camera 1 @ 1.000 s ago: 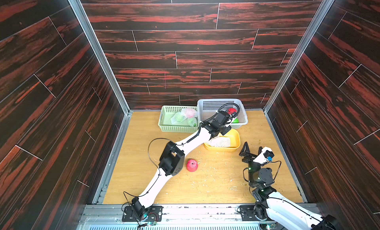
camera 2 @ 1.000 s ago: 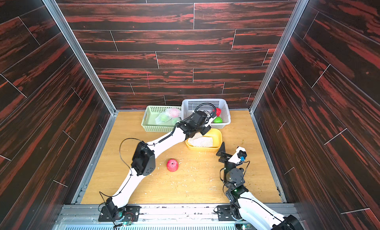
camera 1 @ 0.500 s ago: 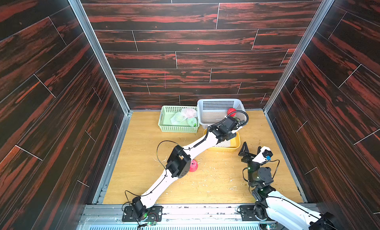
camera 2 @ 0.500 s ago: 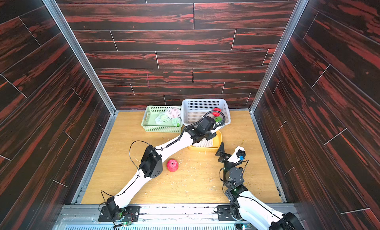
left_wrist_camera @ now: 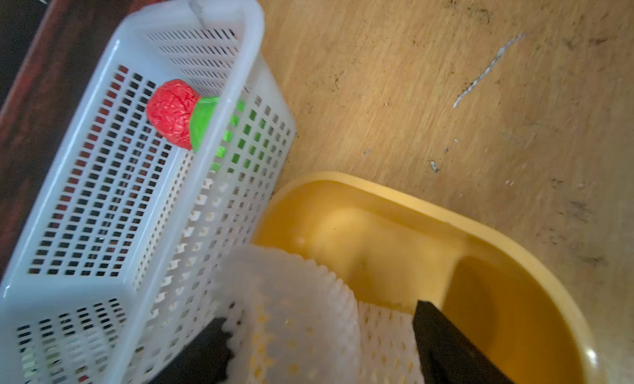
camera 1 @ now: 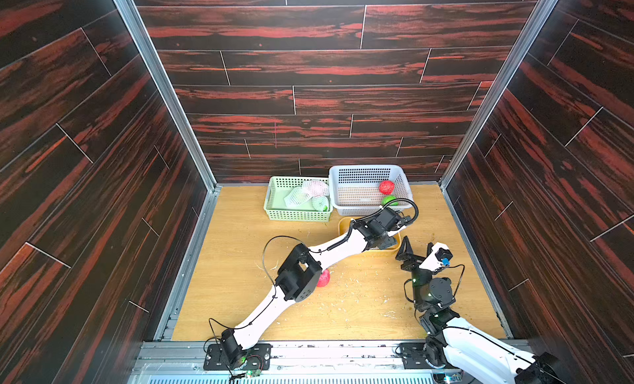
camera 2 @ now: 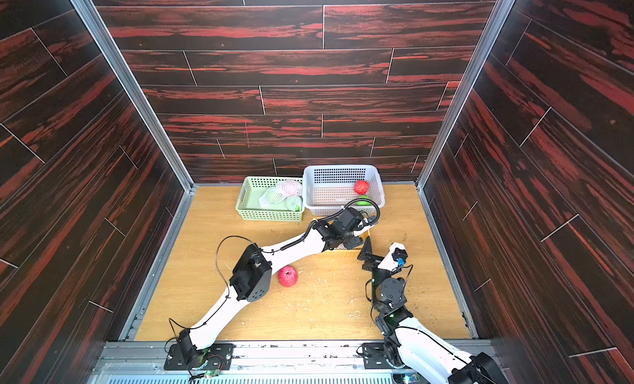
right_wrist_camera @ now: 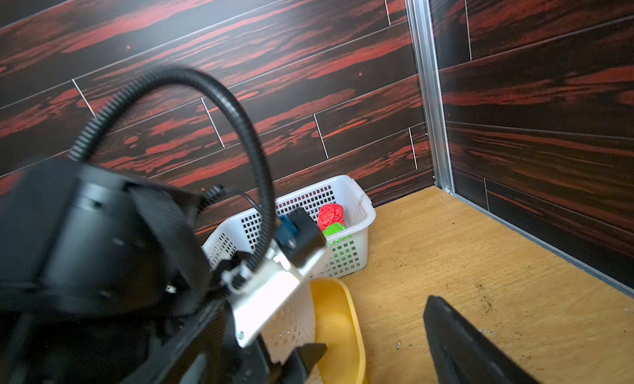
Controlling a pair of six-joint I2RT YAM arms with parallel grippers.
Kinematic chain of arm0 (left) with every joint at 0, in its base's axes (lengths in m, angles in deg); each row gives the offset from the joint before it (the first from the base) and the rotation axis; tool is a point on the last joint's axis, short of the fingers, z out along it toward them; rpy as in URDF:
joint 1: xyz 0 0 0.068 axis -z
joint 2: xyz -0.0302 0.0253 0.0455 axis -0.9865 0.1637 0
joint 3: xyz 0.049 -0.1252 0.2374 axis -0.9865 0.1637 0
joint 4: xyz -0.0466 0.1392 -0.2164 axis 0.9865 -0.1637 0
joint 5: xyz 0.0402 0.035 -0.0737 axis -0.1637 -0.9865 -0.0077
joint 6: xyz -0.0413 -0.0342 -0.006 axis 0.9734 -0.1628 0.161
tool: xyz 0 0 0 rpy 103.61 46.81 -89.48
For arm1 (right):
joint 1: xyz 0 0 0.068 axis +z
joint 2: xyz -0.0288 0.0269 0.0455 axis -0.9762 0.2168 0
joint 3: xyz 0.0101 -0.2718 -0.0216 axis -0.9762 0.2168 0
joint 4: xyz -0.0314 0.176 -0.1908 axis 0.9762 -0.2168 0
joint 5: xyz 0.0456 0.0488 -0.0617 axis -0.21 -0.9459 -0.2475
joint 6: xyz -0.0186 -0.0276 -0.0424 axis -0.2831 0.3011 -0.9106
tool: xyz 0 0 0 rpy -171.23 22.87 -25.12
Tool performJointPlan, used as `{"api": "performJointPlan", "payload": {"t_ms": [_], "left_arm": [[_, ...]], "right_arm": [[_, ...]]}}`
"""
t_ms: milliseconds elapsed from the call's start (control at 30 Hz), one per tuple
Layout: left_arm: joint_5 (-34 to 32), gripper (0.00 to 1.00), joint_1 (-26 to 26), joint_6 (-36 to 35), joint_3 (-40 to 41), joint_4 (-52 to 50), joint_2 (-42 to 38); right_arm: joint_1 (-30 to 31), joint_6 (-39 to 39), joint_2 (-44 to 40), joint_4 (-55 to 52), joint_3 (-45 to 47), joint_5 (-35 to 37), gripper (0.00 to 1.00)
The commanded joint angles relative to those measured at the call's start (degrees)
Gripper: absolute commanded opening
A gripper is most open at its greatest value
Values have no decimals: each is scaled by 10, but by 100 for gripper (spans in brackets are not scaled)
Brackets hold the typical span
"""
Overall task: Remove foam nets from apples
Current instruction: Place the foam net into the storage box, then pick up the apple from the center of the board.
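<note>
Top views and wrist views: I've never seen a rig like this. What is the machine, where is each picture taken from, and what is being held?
Two white robot arms, the left arm and right arm, work on a wooden table. Both top views look down from overhead; each wrist view comes from a camera on that arm. A green basket holds netted apples; a white basket holds a red apple and green apple, both bare; a third bare apple lies on the table. The left gripper is open over a yellow tub, a loose foam net beneath it. The right gripper is open, empty.
</note>
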Motion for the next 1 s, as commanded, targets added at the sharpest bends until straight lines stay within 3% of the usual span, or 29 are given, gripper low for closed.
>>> {"api": "performJointPlan", "payload": {"t_ms": [0,200,367,500,633,867,967], "left_arm": [[6,90,0,1,45,70,-104],[33,99,-1,4,130,116,-179],[61,100,-12,2,243,197,-232],[77,98,-33,39,245,184,-220],[94,96,-45,82,323,262,-271],[120,92,-89,208,501,394,-440],[93,93,-103,235,589,430,-515]], "right_arm": [[0,-9,-1,-5,-20,-11,94],[0,-11,15,2,-21,-11,94],[0,-14,26,9,-23,-18,94],[0,-15,39,10,-29,-29,94],[0,-32,56,10,-41,-44,94],[-12,-73,119,-45,-114,-225,99],[-12,-80,142,-89,-156,-322,99]]}}
